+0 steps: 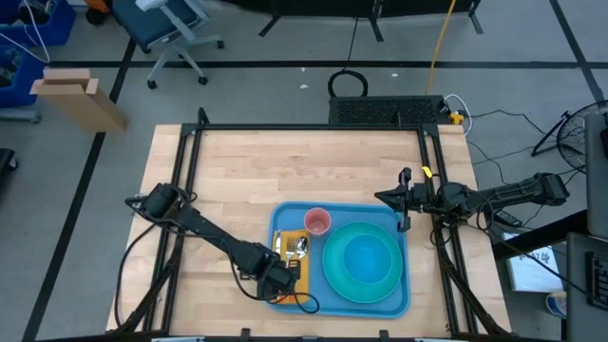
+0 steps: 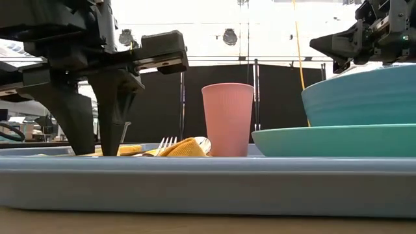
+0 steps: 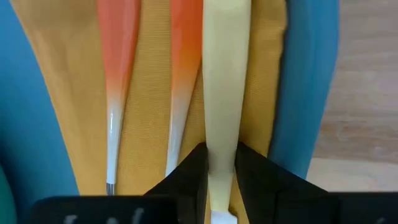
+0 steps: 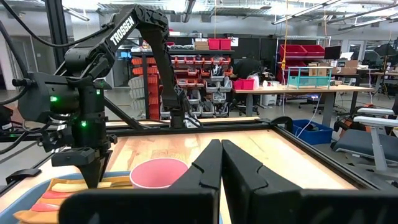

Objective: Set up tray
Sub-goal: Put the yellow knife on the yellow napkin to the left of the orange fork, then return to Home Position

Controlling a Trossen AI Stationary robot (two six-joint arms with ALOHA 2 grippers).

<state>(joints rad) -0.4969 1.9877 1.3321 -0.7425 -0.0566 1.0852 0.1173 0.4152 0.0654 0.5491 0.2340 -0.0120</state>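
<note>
The tray (image 1: 285,306) lies at the bench's (image 1: 247,180) near edge, carrying a yellow napkin (image 3: 149,93) with cutlery, a pink cup (image 1: 317,222) and a bowl (image 1: 362,260) on a plate (image 2: 338,140). The left gripper (image 3: 221,180) stands over the napkin, its jaws pinching a cream handle (image 3: 225,74). The right gripper (image 1: 401,201) hovers just past the tray's far right corner, jaws closed on nothing.

Left arm: reaches from the table's left edge toward the near centre, wrist bent down, left gripper (image 1: 282,278) pointing straight down with fingertips (image 3: 193,171) low and narrowly parted around a slim cream handle.

Right arm: extends in from the right edge, held level and raised; right gripper (image 1: 403,199) with fingers pressed together, holding nothing.
</note>
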